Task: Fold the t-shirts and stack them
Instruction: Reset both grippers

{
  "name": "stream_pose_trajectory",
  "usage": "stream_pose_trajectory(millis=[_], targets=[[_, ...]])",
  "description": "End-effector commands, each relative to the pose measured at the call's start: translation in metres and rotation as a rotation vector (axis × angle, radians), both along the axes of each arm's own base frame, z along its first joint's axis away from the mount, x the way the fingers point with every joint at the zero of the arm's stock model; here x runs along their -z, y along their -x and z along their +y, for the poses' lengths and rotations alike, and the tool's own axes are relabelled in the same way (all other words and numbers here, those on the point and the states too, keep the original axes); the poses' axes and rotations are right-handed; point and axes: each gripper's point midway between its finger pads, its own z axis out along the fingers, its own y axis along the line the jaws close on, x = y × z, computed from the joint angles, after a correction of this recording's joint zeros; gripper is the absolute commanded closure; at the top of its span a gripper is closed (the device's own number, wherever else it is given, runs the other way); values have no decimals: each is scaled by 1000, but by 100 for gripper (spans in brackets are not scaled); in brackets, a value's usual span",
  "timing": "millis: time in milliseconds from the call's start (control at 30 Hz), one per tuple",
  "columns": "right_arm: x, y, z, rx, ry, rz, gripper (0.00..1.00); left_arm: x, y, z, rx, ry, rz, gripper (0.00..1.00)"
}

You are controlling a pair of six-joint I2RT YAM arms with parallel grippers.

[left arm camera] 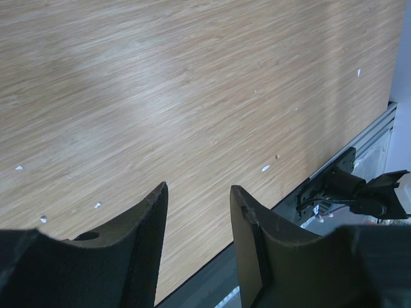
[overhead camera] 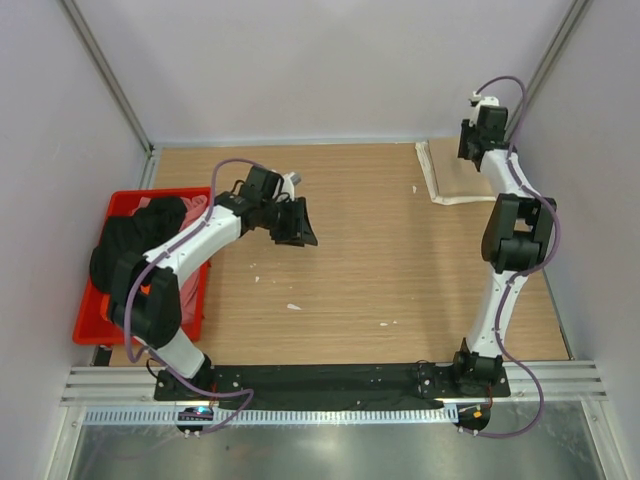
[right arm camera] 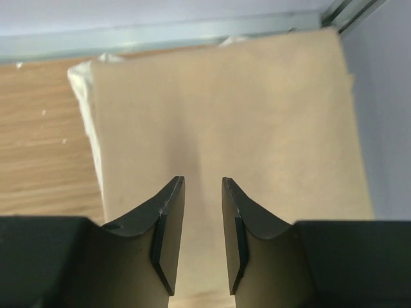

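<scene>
A folded tan t-shirt point(right arm camera: 225, 109) lies flat in the table's far right corner, on a cream-white one whose edge point(right arm camera: 82, 96) shows along its left side; the stack also shows in the top view point(overhead camera: 455, 172). My right gripper point(right arm camera: 202, 183) hangs open and empty above the tan shirt point(overhead camera: 478, 130). A black t-shirt point(overhead camera: 135, 235) and a pink one point(overhead camera: 200, 203) sit bunched in the red bin point(overhead camera: 95, 310) at the left. My left gripper point(overhead camera: 293, 222) is open and empty over bare wood point(left arm camera: 199, 189), right of the bin.
Small white specks point(overhead camera: 293, 306) lie on the wooden table. The aluminium rail point(overhead camera: 330, 380) and the arm bases run along the near edge. Grey walls close the far and right sides beside the stack.
</scene>
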Motion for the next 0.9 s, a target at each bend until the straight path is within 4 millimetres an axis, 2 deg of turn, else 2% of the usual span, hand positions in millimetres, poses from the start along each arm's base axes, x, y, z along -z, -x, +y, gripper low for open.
stream_pose_trajectory(millis=[0,200,267,333,400,500,567,600,667,733,767,800,833,867], targets=[[1,18,18,-13,-107,10,65,-24,0,-6,5,68,-62,55],[51,44,57,-76,-171,133,68,-15,3,-5,-12,71,-44,55],[58,48,68,-87,-160,157,69,-16,3,-6,-16,72,-41,55],[64,53,71,-83,-152,174,70,-17,3,-6,-20,73,-40,55],[60,56,58,-16,-105,181,70,-21,2,-5,-25,74,-45,54],[34,59,44,56,-60,170,69,-29,0,0,-37,49,-74,54],[-1,59,43,63,-56,123,66,-38,-5,8,-58,13,-122,54],[-11,65,47,70,-83,125,66,-45,-7,10,-64,6,-145,54],[-38,71,61,75,-121,90,63,-72,-12,14,-78,16,-229,54],[-66,92,74,88,-149,95,60,-92,-15,18,-109,28,-278,53],[-73,102,81,95,-163,111,59,-102,-14,20,-117,39,-303,53],[-83,124,101,96,-197,146,58,-119,-9,22,-124,64,-336,52],[-84,137,108,106,-207,164,56,-128,-5,24,-129,79,-352,52],[-87,150,126,88,-218,178,55,-136,1,27,-134,86,-354,51]])
